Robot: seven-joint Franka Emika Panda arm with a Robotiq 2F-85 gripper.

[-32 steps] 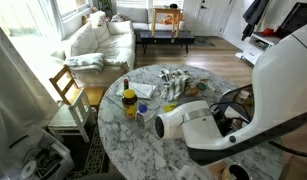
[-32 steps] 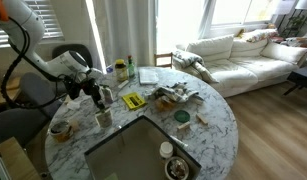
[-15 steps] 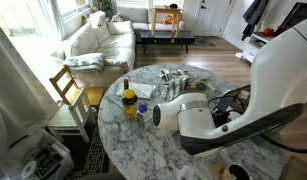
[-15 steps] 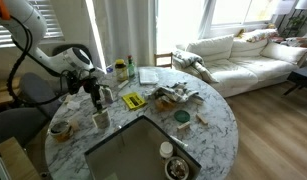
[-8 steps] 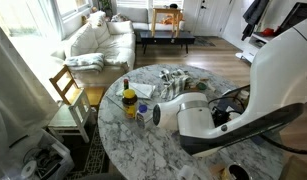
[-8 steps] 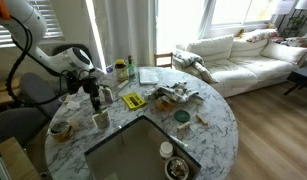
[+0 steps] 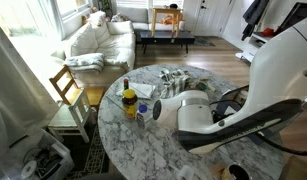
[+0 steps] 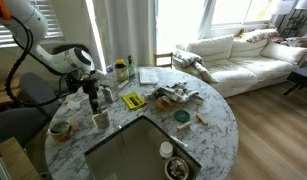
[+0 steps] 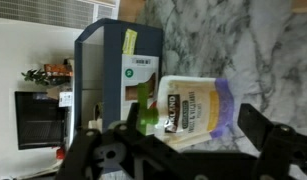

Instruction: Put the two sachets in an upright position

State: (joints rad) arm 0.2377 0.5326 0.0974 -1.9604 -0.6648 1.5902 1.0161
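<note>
Hovering above the round marble table [image 8: 218,122] in an exterior view, the gripper [image 8: 94,96] hangs near a pale pouch [image 8: 101,120] and the flat yellow pack [image 8: 133,101]; in the wrist view its dark fingers [image 9: 261,128] are spread wide apart and grip nothing; a sachet [image 9: 188,108] with a tan label shows between them, just in front of a blue-grey box [image 9: 103,70]; whether it stands or lies is unclear; the second packet cannot be made out

Counts:
- 1 round marble table [image 8: 215,112]
- 1 yellow pack [image 8: 133,101]
- 1 crumpled cloth [image 8: 176,95]
- 1 white sofa [image 8: 243,52]
- 1 wooden chair [image 7: 68,88]

Wrist view:
- 1 purple-edged pouch [image 9: 193,110]
- 1 blue box [image 9: 108,70]

sachets: 1 in clear view.
</note>
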